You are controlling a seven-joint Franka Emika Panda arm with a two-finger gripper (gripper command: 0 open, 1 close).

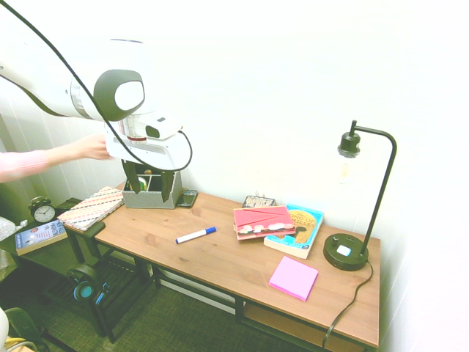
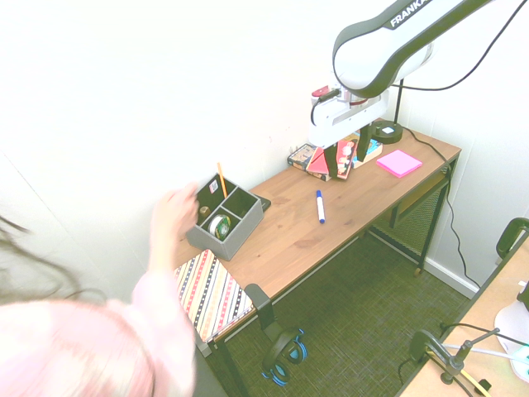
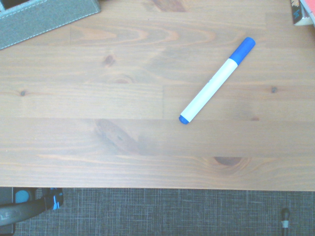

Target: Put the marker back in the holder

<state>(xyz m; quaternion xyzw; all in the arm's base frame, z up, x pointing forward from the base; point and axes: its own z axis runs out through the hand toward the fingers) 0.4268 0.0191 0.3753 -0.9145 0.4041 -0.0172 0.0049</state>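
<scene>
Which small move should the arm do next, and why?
Probably lower the open pincer toward the white blue-capped marker: it lies flat on the wooden desk, untouched, apart from the grey divided holder box, and the pincer hangs empty above.

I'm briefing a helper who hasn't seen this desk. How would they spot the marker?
On the wooden desk, look at the bare stretch between the grey holder and the stacked books. The marker lies flat there alone: white barrel, blue cap, unlike the thin orange pencil standing in the holder.
</scene>
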